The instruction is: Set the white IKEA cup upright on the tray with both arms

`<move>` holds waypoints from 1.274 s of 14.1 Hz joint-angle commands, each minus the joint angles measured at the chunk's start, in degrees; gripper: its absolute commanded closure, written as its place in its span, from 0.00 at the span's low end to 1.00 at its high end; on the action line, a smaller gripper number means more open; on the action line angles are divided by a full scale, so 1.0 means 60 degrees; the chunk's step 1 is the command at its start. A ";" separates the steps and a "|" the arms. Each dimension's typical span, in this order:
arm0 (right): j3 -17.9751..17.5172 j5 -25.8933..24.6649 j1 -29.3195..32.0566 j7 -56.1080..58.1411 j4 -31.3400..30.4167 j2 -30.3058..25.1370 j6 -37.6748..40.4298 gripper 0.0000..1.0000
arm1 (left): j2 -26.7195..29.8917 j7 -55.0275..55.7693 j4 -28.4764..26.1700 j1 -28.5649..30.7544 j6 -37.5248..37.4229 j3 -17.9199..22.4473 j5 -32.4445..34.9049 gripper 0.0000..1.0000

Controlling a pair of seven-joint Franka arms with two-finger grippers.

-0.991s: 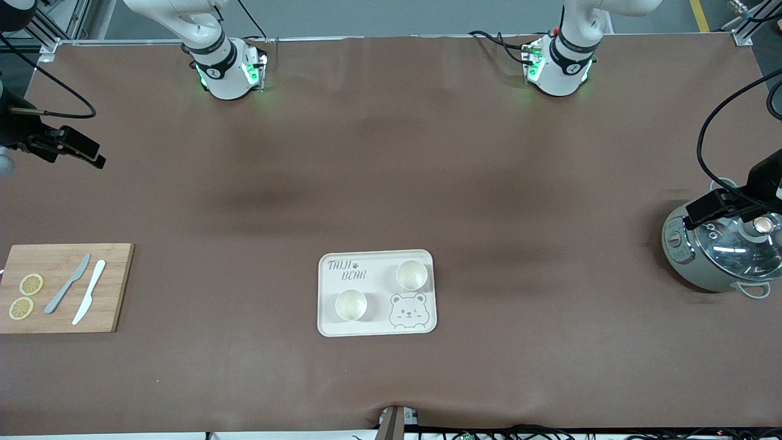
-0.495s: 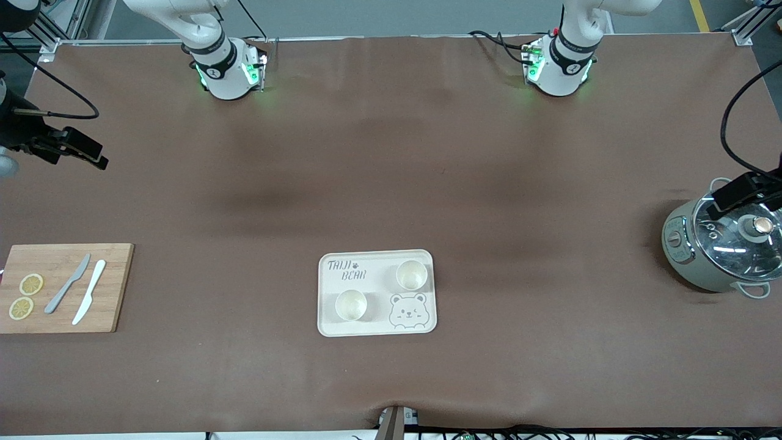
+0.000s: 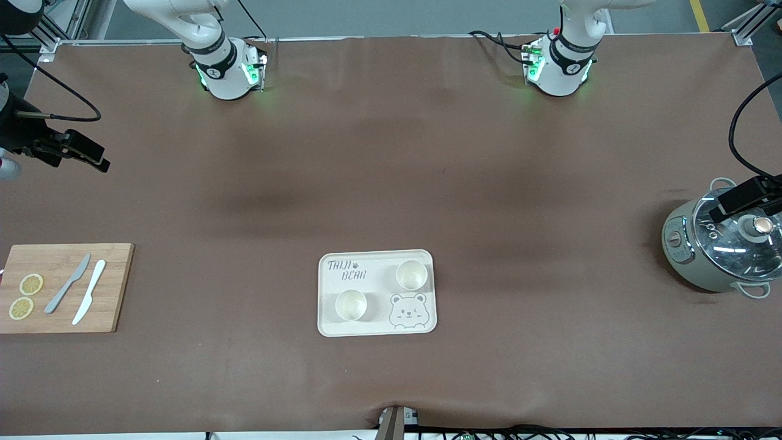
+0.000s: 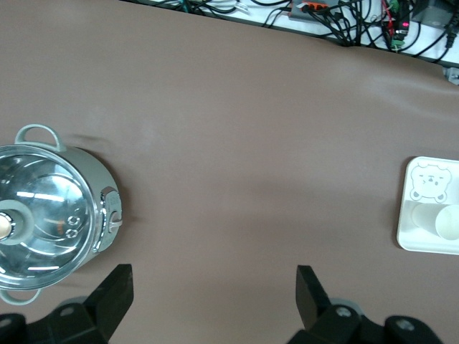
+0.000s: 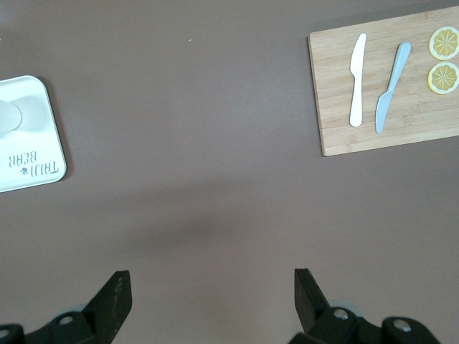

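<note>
The cream tray (image 3: 379, 290) lies in the middle of the table, near the front camera. Two white cups stand upright on it. One cup (image 3: 351, 304) is nearer the camera; the other cup (image 3: 412, 274) is farther, toward the left arm's end. My left gripper (image 3: 742, 195) hangs open and holds nothing, over the rim of a pot; its wrist view shows the gripper (image 4: 213, 287), the tray's edge (image 4: 409, 240) and one cup (image 4: 448, 223). My right gripper (image 3: 85, 154) hangs open and holds nothing, over bare table at the right arm's end, also seen as the gripper (image 5: 211, 287) with the tray (image 5: 50, 129) far off.
A grey pot with a glass lid (image 3: 721, 247) stands at the left arm's end. A wooden cutting board (image 3: 116, 287) with two knives (image 3: 79, 287) and two lemon slices (image 3: 25, 296) lies at the right arm's end. Brown cloth covers the table.
The left gripper has moved slightly toward the left arm's end of the table. The right gripper has barely shifted. Cups and tray are unmoved.
</note>
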State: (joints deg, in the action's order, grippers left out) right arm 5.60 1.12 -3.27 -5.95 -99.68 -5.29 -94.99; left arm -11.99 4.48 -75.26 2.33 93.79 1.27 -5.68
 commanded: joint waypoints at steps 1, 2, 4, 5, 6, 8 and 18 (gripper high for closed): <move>-0.0025 0.0004 0.0061 0.0054 0.0266 0.0178 0.0056 0.00 | 0.0226 0.0058 -0.0084 0.0636 -0.0017 -0.0928 0.0419 0.00; -0.0025 0.0004 0.0032 0.0054 0.0266 0.0193 0.0041 0.00 | 0.0255 0.0059 -0.0084 0.0637 -0.0031 -0.0929 0.0434 0.00; -0.0025 0.0018 0.0003 0.0054 0.0397 0.0222 0.0041 0.00 | 0.0401 0.0088 -0.0084 0.0535 -0.0031 -0.0944 0.0449 0.00; -0.0025 0.0019 0.0003 0.0054 0.0471 0.0280 0.0041 0.00 | 0.0678 0.0088 -0.0185 0.0433 -0.0031 -0.0929 0.0449 0.00; -0.0025 0.0019 0.0003 0.0054 0.0486 0.0310 0.0027 0.00 | 0.0898 0.0102 -0.0375 0.0330 -0.0075 -0.0900 0.0449 0.00; -0.0025 0.0033 0.0047 0.0054 0.0559 0.0339 -0.0017 0.00 | 0.1454 0.0146 -0.0945 0.0155 -0.0075 -0.0900 0.0449 0.00; -0.0054 -0.0992 -0.0129 0.1339 0.0851 0.0515 -0.0164 0.00 | 0.1735 -0.0029 -0.1197 0.0212 -0.0046 -0.0915 0.0463 0.00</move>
State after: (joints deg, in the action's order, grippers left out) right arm 5.42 -2.76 -3.57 -1.47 -96.82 -2.42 -96.68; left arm -2.15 4.78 -82.04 3.21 93.16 -3.92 -4.39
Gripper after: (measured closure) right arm 0.000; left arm 0.000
